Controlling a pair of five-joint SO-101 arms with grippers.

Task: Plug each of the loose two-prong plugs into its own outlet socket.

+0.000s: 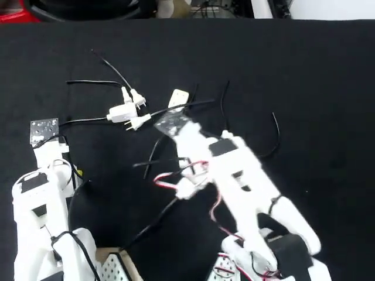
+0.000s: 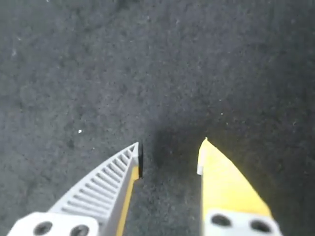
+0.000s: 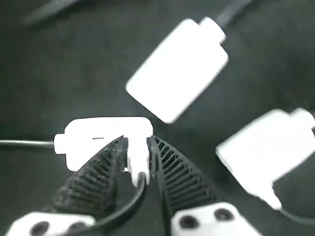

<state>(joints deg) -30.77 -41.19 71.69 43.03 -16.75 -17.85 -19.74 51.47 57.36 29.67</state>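
My right gripper is shut on a white two-prong plug, whose black cable runs off sideways. Just beyond it lies a white outlet socket block on its own cable, and a second white piece lies off to one side. In the high view the right gripper sits mid-table next to a white block. A cluster of white plugs and sockets lies to its left. My left gripper is at the left, open over bare black cloth.
Black cables loop across the black tablecloth around the cluster and the right arm. Red and white wires hang beside the right arm. The cloth's far right and back are bare.
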